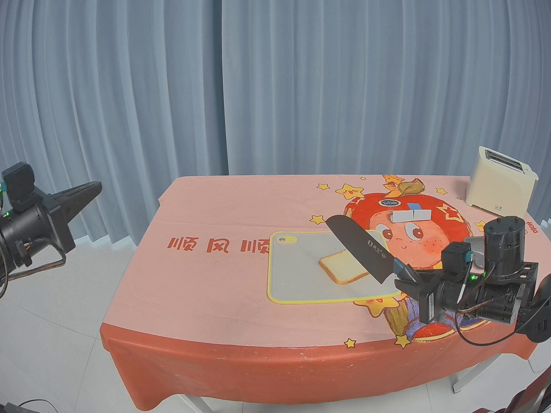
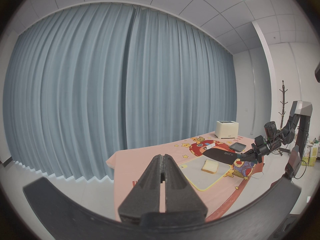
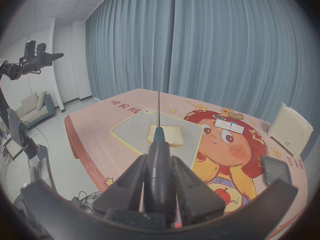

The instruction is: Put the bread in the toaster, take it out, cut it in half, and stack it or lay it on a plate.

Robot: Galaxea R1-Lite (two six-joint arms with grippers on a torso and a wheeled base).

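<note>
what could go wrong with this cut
Nothing steadies the bread: the left gripper hangs shut, away from the table, so the slice may slide on the cutting board. In the right wrist view the knife in the right gripper lines up off the slice's middle, so the halves may come out uneven.

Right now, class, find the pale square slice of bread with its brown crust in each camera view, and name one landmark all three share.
Head view: bread slice on the grey, yellow-rimmed cutting board, partly behind the black knife.
Left wrist view: slice on the board, by the knife's blade.
Right wrist view: slice on the board, just beyond the knife's handle.
Shared landmark: the cream toaster.
</note>
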